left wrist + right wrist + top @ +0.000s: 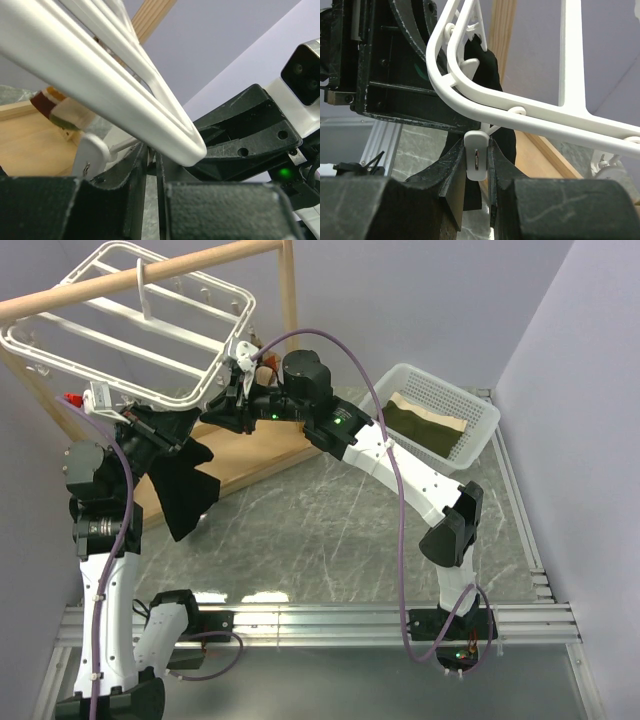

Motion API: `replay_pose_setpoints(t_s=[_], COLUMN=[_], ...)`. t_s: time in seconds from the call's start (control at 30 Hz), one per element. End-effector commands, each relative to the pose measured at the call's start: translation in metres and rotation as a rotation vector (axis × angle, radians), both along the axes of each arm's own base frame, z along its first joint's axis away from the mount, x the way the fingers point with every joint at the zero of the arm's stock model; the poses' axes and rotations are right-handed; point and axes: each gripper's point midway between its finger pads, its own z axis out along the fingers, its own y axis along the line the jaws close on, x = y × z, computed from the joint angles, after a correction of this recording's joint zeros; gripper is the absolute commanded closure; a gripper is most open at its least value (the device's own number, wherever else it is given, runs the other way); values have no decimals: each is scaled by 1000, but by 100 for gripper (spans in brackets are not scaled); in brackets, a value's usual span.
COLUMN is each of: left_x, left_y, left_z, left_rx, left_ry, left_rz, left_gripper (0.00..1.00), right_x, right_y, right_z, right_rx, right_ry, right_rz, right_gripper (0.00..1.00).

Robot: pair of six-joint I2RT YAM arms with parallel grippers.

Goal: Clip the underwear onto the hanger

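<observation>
Right gripper (477, 172) was clamped on a white clip (476, 150) of the hanger (100, 89), underwear (185, 490) dangling nearby. Left gripper (151, 175)? Couldn't tell.

The white plastic hanger (100, 370) hangs tilted in the upper left, and the soft black underwear (185, 490) droops limp just under its lower edge.

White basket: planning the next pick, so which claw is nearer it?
Right. The right claw pinches a hanger clip, left of the basket; the left claw is farther left.
</observation>
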Motion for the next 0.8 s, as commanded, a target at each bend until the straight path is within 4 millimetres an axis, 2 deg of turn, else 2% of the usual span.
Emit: replay_pose_setpoints(t_s=[0.0,0.17,0.2,0.23,0.3,0.4,0.43,0.47,0.5,0.53,0.67,0.77], left_x=[3,7,8,8,8,6,5,5,4,3,4,6], left_y=[8,6,6,5,4,4,5,4,4,4,3,2], left_z=[33,28,27,28,28,28,29,28,28,27,22,20], left_rx=[-22,-15,-15,-17,-26,-33,-38,-40,-53,-59,-87,-97], left_ry=[-133,-123,-122,-120,-111,-104,-103,-97,-92,-88,-61,-55], left_rz=[56,57,56,49,45,49,52,50,49,44,37,29], left_gripper=[82,84,88,96,100,100,100,100,100,100,100,100], right_x=[-59,-64,-65,-66,-66,-62,-60,-59,-57,-56,-48,-45], right_y=[11,13,13,14,14,12,12,9,8,8,8,9], right_z=[-20,-17,-17,-17,-18,-24,-25,-22,-30,-29,-34,-29], right_rx=[-76,-69,-72,-72,-73,-82,-83,-76,-90,-83,-92,-77], right_ry=[70,65,64,63,64,61,57,43,52,41,35,35], right_rz=[221,236,238,238,235,209,195,184,175,168,128,112], right_gripper=[100,100,100,100,100,85,74,70,67,64,61,63])
